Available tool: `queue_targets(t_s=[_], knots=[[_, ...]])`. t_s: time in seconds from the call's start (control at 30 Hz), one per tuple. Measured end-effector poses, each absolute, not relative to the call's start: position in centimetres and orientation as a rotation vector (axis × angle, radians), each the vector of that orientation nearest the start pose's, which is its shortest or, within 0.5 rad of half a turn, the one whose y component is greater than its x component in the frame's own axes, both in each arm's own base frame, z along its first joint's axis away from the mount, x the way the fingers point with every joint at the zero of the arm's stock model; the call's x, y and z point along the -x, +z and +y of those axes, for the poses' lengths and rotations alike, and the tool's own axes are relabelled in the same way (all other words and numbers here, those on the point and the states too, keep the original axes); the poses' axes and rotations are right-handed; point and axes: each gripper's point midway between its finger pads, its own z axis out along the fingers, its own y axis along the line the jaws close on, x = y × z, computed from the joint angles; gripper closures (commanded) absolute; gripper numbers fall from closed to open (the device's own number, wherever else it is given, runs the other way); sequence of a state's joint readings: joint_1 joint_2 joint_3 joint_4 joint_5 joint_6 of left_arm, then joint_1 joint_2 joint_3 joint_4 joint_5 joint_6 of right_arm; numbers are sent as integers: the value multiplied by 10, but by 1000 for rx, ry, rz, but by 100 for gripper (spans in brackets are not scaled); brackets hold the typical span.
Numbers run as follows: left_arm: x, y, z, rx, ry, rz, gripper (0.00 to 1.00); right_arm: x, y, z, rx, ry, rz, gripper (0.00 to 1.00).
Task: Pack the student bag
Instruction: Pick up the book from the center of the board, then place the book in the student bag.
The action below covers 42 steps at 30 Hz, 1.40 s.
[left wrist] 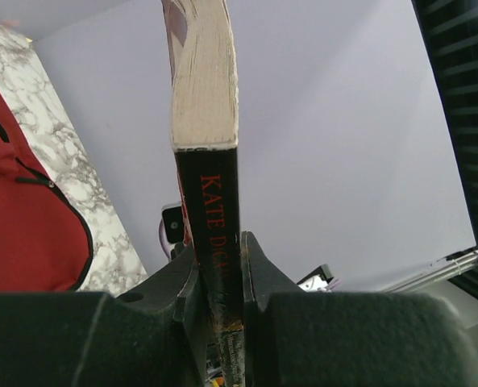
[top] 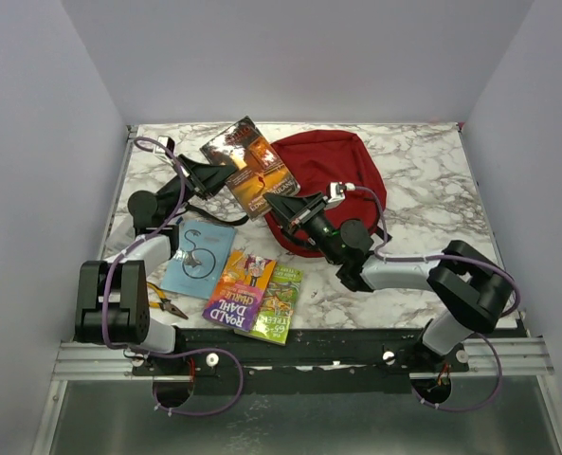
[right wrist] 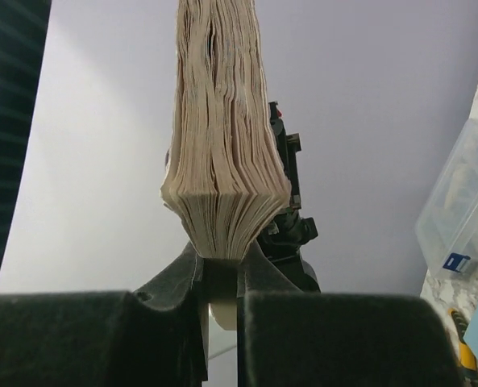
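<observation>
The student bag [top: 342, 175] is a dark-red backpack lying at the back middle of the marble table; its red fabric also fills the left edge of the left wrist view [left wrist: 21, 210]. A dark paperback book [top: 250, 169] hangs tilted above the table just left of the bag, held from two sides. My left gripper [top: 216, 176] is shut on its black spine [left wrist: 219, 201], which carries red lettering. My right gripper [top: 282, 204] is shut on an adjacent edge, where the cream pages [right wrist: 222, 153] fan out above the jaws.
A blue booklet [top: 197, 256], an orange Roald Dahl book [top: 240, 289] and a green book [top: 281, 301] lie near the front. Yellow-handled pliers [top: 167, 301] rest at the front left. A clear plastic box [right wrist: 464, 201] shows at the right of the right wrist view.
</observation>
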State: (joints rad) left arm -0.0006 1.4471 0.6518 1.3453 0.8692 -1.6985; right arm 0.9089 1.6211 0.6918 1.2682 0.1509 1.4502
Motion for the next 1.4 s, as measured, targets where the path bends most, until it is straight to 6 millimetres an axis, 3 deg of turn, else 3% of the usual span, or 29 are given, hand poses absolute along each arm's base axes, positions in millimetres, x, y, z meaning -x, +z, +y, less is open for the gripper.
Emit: queue_targets(t_s=[0.07,0.1,0.17,0.23,0.33,0.4,0.53,0.63,0.7,0.8,0.97,1.07,1.23,1.4], knots=[[-333,327,-160,241,-1870,1466,100,-278,297,378,-567,1891,1413,99],[-333,326,-161,252,-1870,1477,94,-278,297,378,-572,1877,1423,99],[-334,323,-163,268,-1872,1497,68,-277,299,374,-573,1836,1440,99],[-334,322,-167,264,-1874,1519,51,-277,303,367,-567,1777,1440,99],[-333,321,-176,211,-1842,1553,39,-276,308,346,-556,1627,1452,99],[-335,320,-176,196,-1801,1576,31,-285,311,325,-581,1441,1486,99],[-342,317,-179,171,-1697,1655,29,-318,313,259,-634,1029,1536,99],[-344,308,-198,135,-1662,1758,29,-340,286,167,-720,672,1576,99],[-340,299,-216,85,-1646,1831,29,-337,263,109,-763,438,1600,99],[-325,284,-249,-24,-1618,1931,29,-315,237,73,-701,229,1676,99],[-298,259,-308,-277,-1488,2064,27,-297,214,55,-596,37,1805,99],[-282,236,-342,-468,-1309,2129,24,-288,202,50,-576,-11,1858,99],[-268,192,-366,-733,-988,2166,21,-274,195,47,-585,15,1877,99],[-279,140,-393,-961,-682,2193,20,-266,198,45,-595,46,1871,99]])
